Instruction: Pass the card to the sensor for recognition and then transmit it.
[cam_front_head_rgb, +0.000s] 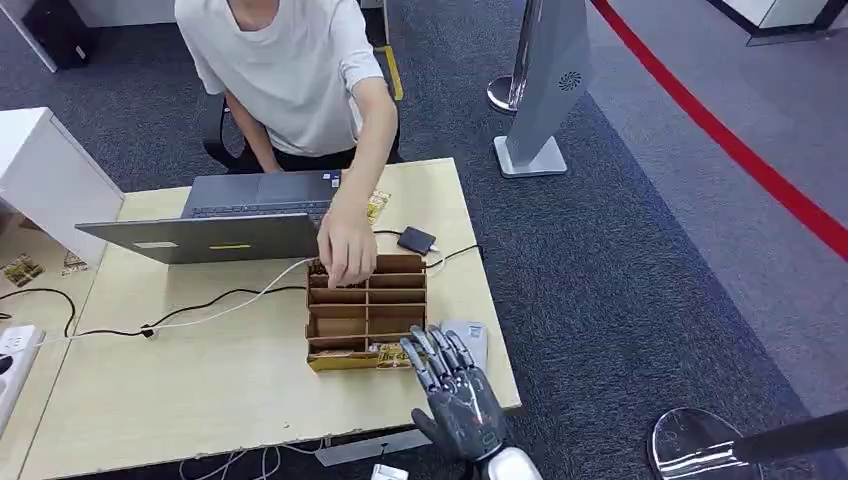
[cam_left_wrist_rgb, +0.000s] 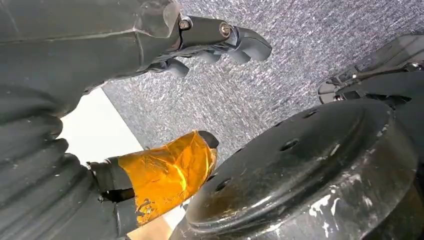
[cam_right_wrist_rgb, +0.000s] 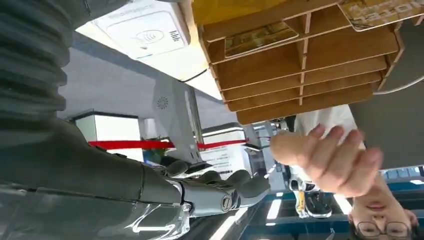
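Your right robot hand (cam_front_head_rgb: 455, 390) sits low and right of centre in the head view, fingers spread apart and holding nothing, fingertips just at the near right corner of the box (cam_front_head_rgb: 366, 312). In the right wrist view that robot hand (cam_right_wrist_rgb: 200, 192) shows the same loose spread. Just beyond its fingertips, at the table's (cam_front_head_rgb: 180, 400) right edge, lies the white sensor (cam_front_head_rgb: 470, 340), touching or nearly touching the box.

The box is a brown wooden rack of shallow slots at the picture's centre. A card (cam_front_head_rgb: 385, 353) lies in its nearest row, right by your fingers; you can see another card (cam_right_wrist_rgb: 260, 39) in a slot in the right wrist view. A person's hand (cam_front_head_rgb: 347, 250) reaches into the far row, so it stands over the box. Behind are a laptop (cam_front_head_rgb: 230, 225), a small dark device (cam_front_head_rgb: 416, 240) and cables (cam_front_head_rgb: 200, 305).

Open table lies to the lower left; the right edge is close beside your robot hand.

Your left robot hand (cam_left_wrist_rgb: 200, 42) hangs over carpet, fingers open, nothing in it.
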